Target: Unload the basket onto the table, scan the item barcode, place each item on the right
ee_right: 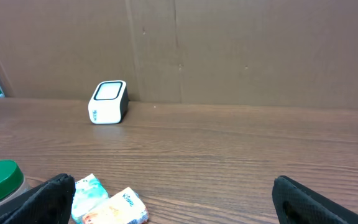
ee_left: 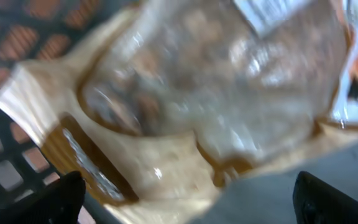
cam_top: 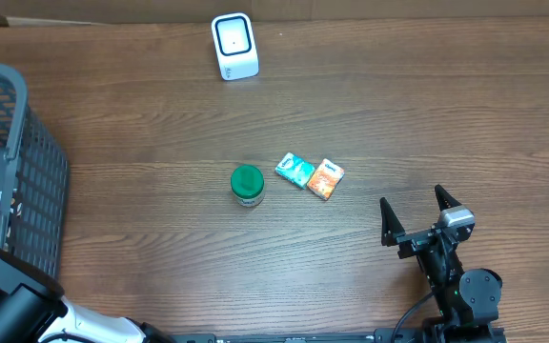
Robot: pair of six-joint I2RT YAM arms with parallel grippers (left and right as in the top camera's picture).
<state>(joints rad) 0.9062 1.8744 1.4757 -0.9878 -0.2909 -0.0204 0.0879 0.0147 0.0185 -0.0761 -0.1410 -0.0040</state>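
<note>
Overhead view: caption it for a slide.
Green-lidded jar, teal packet and orange packet centre frame; white box-shaped scanner beyond, grey mesh basket at left, right gripper open nearby.

We see a worktop [cam_top: 160,114] of brown wood grain, smooth and mostly matt with a faint sheen. The scanner [cam_top: 233,45] is white plastic, glossy on its face. The basket [cam_top: 36,191] is dull grey plastic mesh. The lid [cam_top: 247,179] of the small jar looks like smooth green plastic. The teal packet [cam_top: 294,170] and the orange packet [cam_top: 325,178] have a slick printed wrapper; whether it is paper or film we cannot tell. The backboard [ee_right: 260,50] is matt brown cardboard. The right gripper [cam_top: 411,195] looks like matt black plastic. In the blurred left wrist view, the bag [ee_left: 241,81] is clear crinkled film with bright glints.
</note>
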